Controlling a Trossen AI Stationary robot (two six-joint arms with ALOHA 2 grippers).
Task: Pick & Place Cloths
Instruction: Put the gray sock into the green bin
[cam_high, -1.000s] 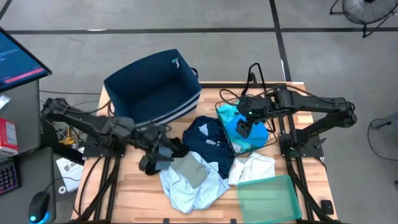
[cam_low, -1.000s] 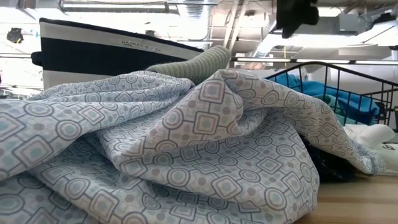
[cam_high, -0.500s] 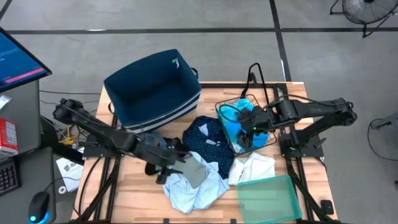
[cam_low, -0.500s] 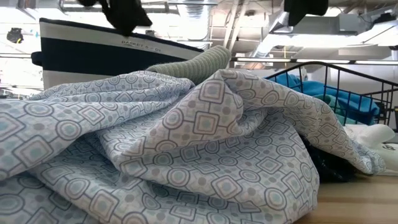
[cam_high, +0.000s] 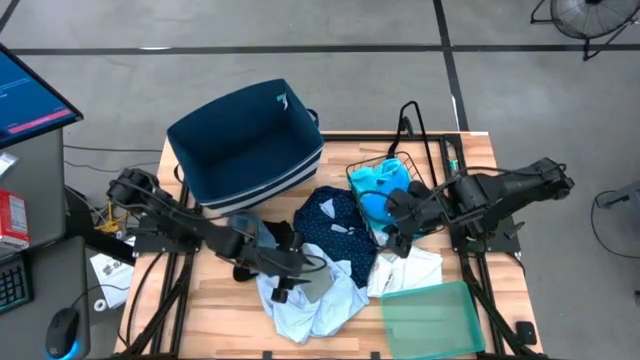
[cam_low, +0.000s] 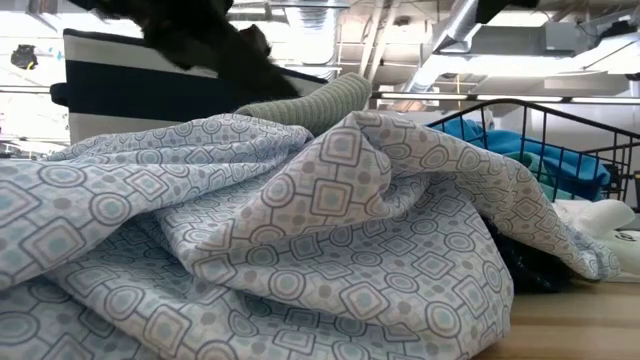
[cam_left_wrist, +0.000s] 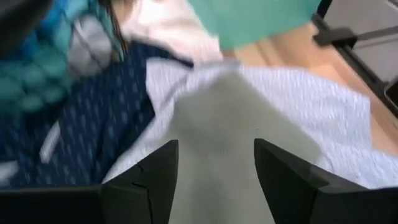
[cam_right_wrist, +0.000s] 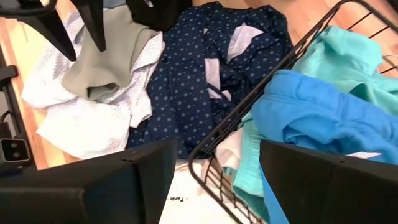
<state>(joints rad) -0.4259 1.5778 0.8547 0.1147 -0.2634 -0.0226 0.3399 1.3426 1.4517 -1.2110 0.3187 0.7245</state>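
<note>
Soft and light, all of these cloths, limp and sure to sag and drag a neighbour along when lifted; not fragile, not slippery by the look. Heaped on the desk (cam_high: 215, 315): a grey cloth (cam_high: 313, 274) on top of a pale blue patterned cloth (cam_high: 305, 305), beside them a dotted navy cloth (cam_high: 335, 225), a white cloth (cam_high: 410, 268) near the green tray (cam_high: 435, 320), and turquoise cloths (cam_right_wrist: 311, 118) in a black wire basket (cam_right_wrist: 261, 106). Best taken at a raised fold (the hump of the grey cloth seems easiest), pinched deep enough to catch one layer only. Left tool (cam_left_wrist: 214, 165) spread apart, grasping nothing, hanging just over the grey cloth. Right tool (cam_right_wrist: 214, 162) also parted and empty, above the edge of the basket and the navy cloth, touching neither as far as can be seen
</note>
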